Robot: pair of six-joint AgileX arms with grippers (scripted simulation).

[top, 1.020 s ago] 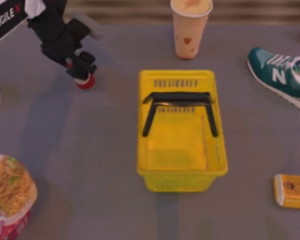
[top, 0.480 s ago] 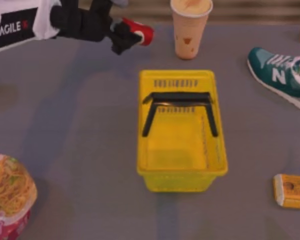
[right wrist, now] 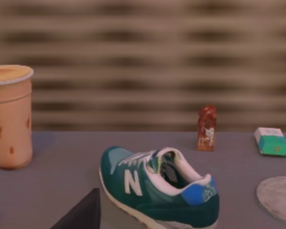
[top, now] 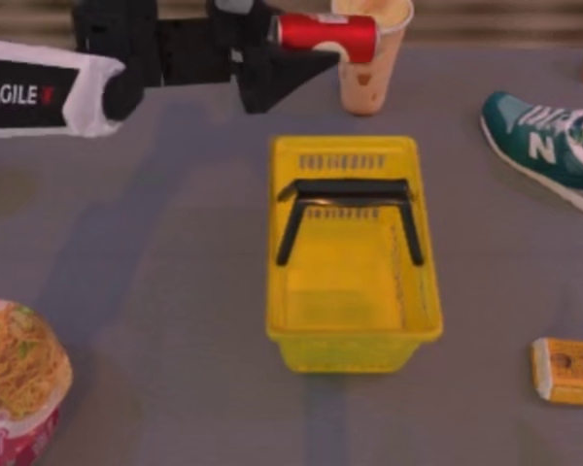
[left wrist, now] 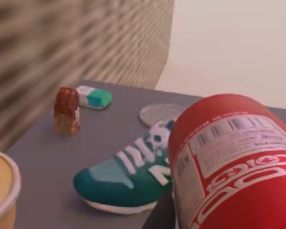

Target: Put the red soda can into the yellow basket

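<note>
even, soft light all over; the worktop (top: 155, 291) carries faint, blurry shadows. the slatted wall (left wrist: 62, 52) smears badly in the left wrist view.

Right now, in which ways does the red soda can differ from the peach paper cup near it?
The red soda can lies sideways in the air, held by the left gripper; the paper cup stands upright on the table. The can is red with a white label and looks slimmer; the cup is peach, wider at its open top. Both are round drink containers at the table's far edge.
</note>
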